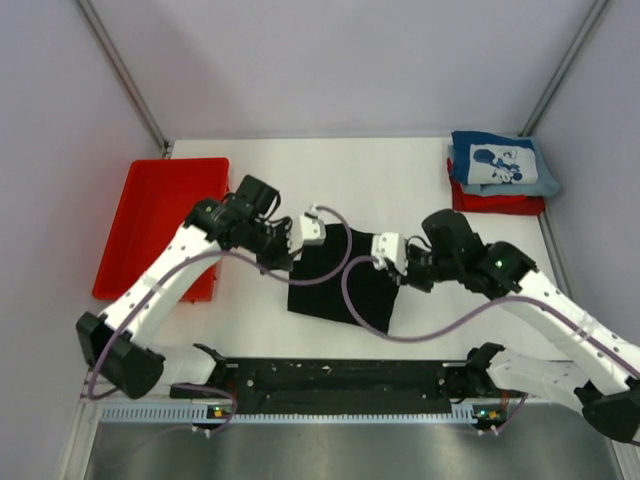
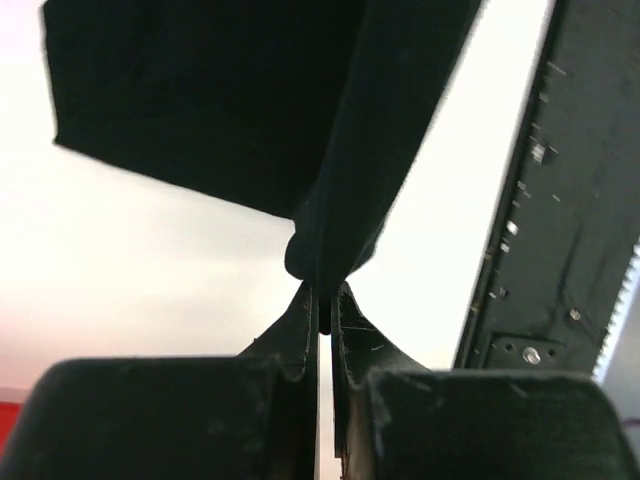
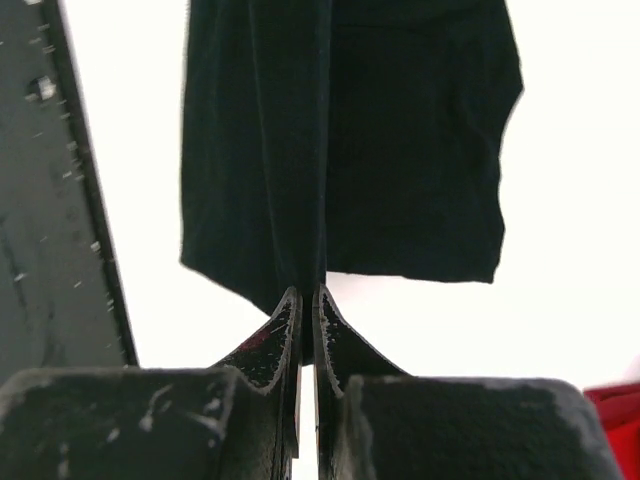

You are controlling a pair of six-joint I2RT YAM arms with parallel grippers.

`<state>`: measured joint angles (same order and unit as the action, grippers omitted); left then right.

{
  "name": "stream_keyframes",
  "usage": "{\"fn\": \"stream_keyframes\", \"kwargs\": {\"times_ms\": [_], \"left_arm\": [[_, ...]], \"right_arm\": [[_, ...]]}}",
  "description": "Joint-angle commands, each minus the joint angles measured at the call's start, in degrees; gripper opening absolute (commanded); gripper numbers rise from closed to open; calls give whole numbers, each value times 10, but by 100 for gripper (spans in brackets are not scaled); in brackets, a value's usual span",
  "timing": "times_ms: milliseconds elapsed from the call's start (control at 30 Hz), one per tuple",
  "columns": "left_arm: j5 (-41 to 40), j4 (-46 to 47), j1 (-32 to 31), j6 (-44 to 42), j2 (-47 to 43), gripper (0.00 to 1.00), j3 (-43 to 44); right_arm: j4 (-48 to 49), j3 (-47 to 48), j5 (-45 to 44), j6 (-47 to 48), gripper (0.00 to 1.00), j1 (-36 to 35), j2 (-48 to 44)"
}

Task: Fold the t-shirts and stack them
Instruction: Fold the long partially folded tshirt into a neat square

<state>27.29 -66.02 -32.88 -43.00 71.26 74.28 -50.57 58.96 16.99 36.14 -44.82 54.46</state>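
**A:** From above?

**B:** The black t-shirt (image 1: 340,285) lies mid-table (image 1: 330,170), a soft dark rectangle; the left gripper (image 1: 297,255) and right gripper (image 1: 396,268) meet its left and right sides; a blue t-shirt (image 1: 500,165) sits on a red t-shirt (image 1: 497,203), far right; a glossy red tray (image 1: 150,220) is far left.

**A:** Left wrist?

**B:** The jaws are pinched tight on a ridge of matte black cloth.

**A:** Right wrist?

**B:** Likewise; the narrow jaws clamp a smooth fold.
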Motion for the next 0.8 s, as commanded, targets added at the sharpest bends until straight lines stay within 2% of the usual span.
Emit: {"fn": "stream_keyframes", "kwargs": {"times_ms": [0, 133, 267, 367, 600, 767], "left_arm": [[-33, 55, 62, 35, 112, 0, 60], [-10, 69, 93, 42, 232, 0, 133], [-7, 59, 99, 50, 337, 0, 241], [-14, 59, 102, 56, 396, 0, 286], [-27, 69, 103, 85, 493, 0, 346], [-54, 113, 103, 124, 527, 2, 366]], "right_arm": [[51, 28, 11, 2, 0, 96, 79], [109, 32, 42, 8, 0, 174, 162], [133, 54, 44, 2, 0, 227, 250], [151, 58, 46, 2, 0, 254, 293], [178, 99, 30, 2, 0, 261, 384], [177, 131, 16, -12, 0, 267, 429]]}}
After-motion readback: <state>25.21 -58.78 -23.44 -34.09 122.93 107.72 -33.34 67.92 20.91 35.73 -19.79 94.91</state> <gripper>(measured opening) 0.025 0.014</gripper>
